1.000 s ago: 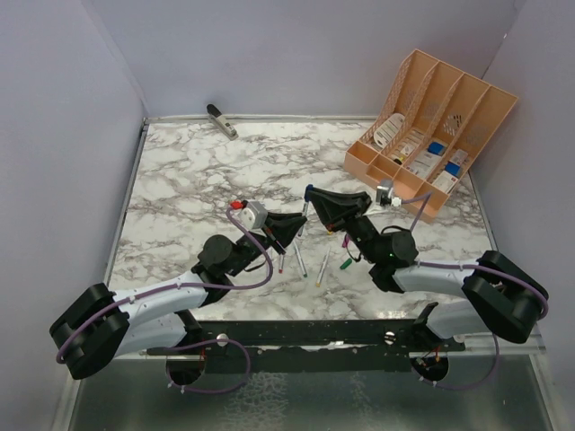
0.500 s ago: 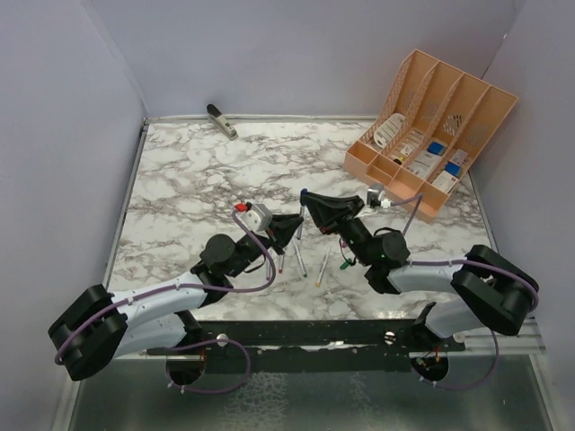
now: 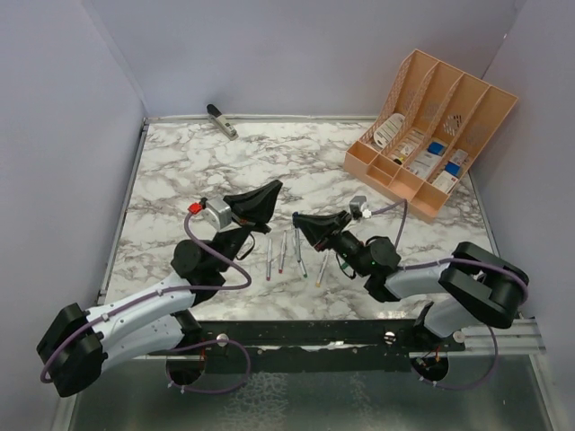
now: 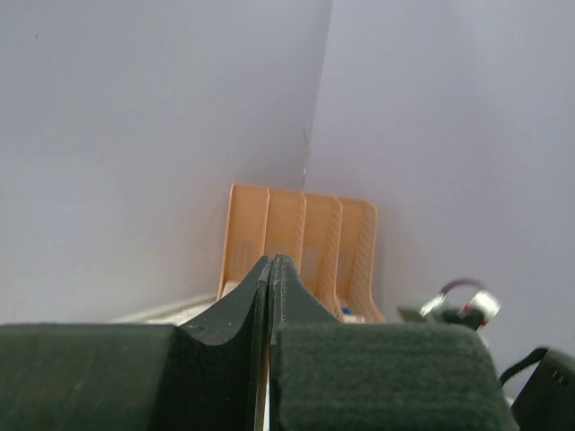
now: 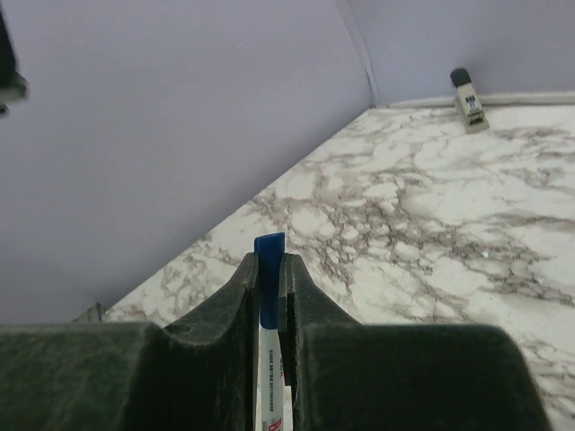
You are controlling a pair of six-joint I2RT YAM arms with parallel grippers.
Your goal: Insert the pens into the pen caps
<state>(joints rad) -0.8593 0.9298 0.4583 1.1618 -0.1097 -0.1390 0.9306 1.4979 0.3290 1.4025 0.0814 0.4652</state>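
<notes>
My right gripper (image 3: pixel 297 219) is shut on a thin white-silver pen with a blue cap (image 5: pixel 269 256) on its end. The cap sticks out just past the fingertips in the right wrist view, well above the marble. My left gripper (image 3: pixel 271 189) is shut with nothing showing between its jaws. It is raised and points toward the back right, above and left of the pens. Several thin silvery pens (image 3: pixel 284 252) lie side by side on the table between the two grippers, and one (image 3: pixel 321 268) has a yellowish end. No loose caps show clearly.
An orange organizer (image 3: pixel 431 135) with blue and white items stands at the back right, and it also shows in the left wrist view (image 4: pixel 301 242). A dark-and-white clip-like object (image 3: pixel 221 121) lies at the back left edge. Purple walls surround the marble table (image 3: pixel 180 171).
My left gripper has lifted away from the pens and swung back to the left. My right gripper has moved left and lower with the blue-capped pen.
</notes>
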